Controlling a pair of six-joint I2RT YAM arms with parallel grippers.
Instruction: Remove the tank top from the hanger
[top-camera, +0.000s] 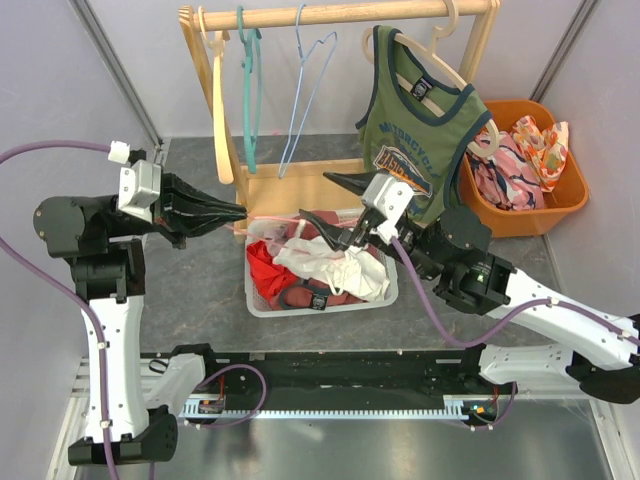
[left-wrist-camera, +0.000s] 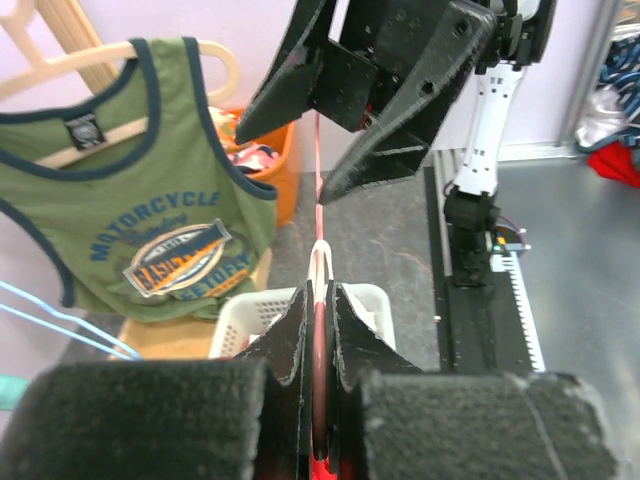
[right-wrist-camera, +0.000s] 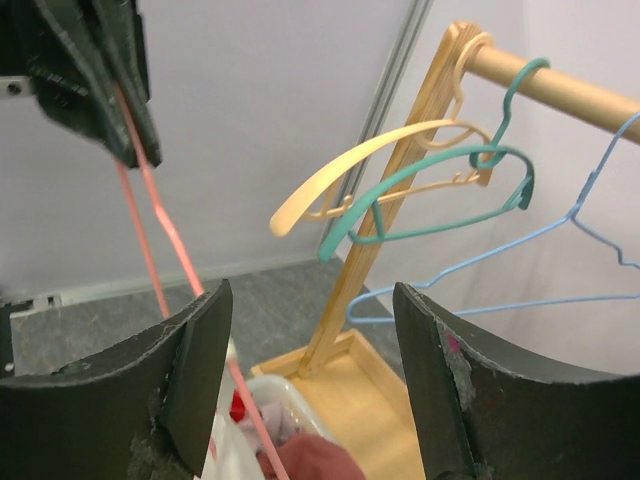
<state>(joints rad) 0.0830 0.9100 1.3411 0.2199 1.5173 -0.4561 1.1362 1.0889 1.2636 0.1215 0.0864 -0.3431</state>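
Observation:
A green tank top (top-camera: 415, 130) with a motorcycle print hangs on a cream hanger (top-camera: 440, 55) at the right end of the wooden rack; it also shows in the left wrist view (left-wrist-camera: 150, 230). My left gripper (top-camera: 240, 210) is shut on a thin pink loop (top-camera: 270, 218) that looks like a wire hanger; the loop stretches sideways above the white basket toward my right gripper. The loop sits between the jaws in the left wrist view (left-wrist-camera: 320, 380). My right gripper (top-camera: 335, 205) is open and empty above the basket, left of the tank top's hem. The pink loop (right-wrist-camera: 150, 250) passes its left finger.
The white basket (top-camera: 262, 300) holds red and white clothes. An orange bin (top-camera: 575, 195) with patterned clothes stands at the right. The wooden rack (top-camera: 340, 12) carries an empty cream hanger, a teal hanger (top-camera: 248, 90) and a blue hanger (top-camera: 305, 90).

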